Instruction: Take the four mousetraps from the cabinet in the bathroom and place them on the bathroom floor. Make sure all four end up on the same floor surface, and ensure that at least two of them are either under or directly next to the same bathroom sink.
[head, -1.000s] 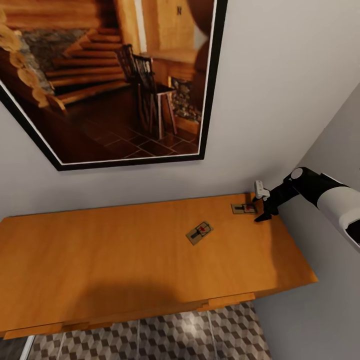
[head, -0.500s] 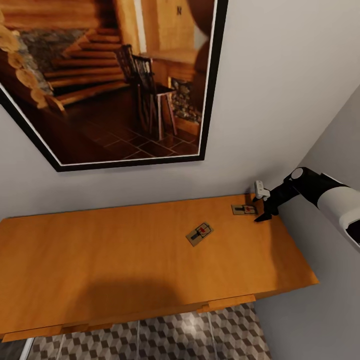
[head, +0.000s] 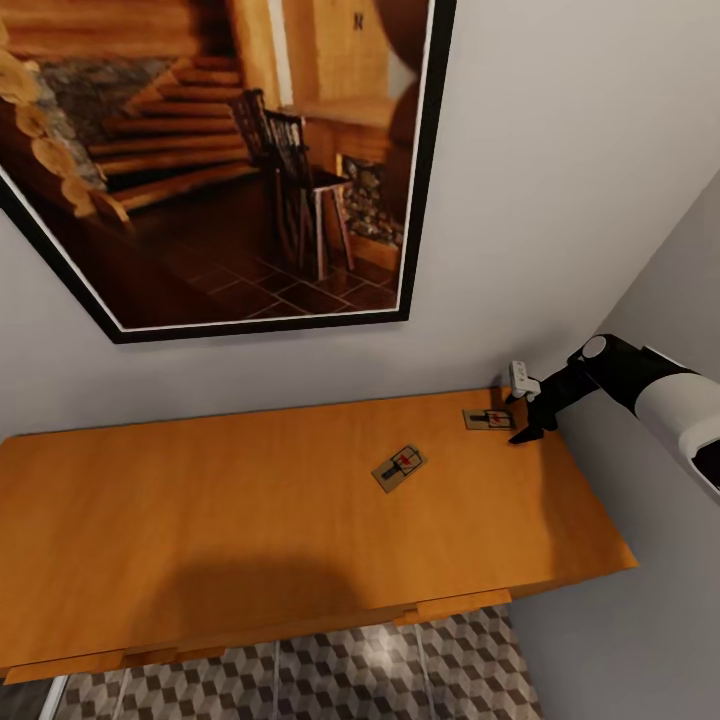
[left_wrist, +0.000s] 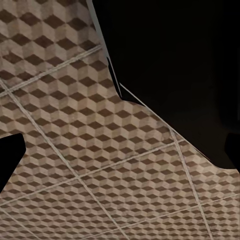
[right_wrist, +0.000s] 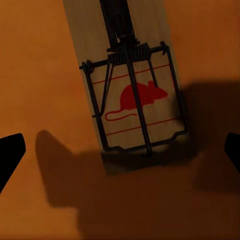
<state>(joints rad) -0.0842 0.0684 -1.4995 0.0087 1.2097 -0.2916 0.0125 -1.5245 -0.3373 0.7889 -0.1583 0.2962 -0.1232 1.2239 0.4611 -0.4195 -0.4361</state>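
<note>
Two mousetraps lie flat on the cabinet (head: 250, 510) top: one mousetrap (head: 399, 466) near its middle, the far mousetrap (head: 488, 419) at its back right corner beside the wall. The right claw (head: 522, 428) hangs directly over the far mousetrap with its fingers spread wide to either side and not touching it. The left claw's fingertips (left_wrist: 10, 155) stand wide apart over the bathroom floor (left_wrist: 100, 165).

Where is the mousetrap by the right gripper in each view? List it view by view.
Head view: mousetrap at the cabinet top's far right corner.
Right wrist view: mousetrap flat on the same orange cabinet top.
Left wrist view: floor tiles, also seen in the head view.
</note>
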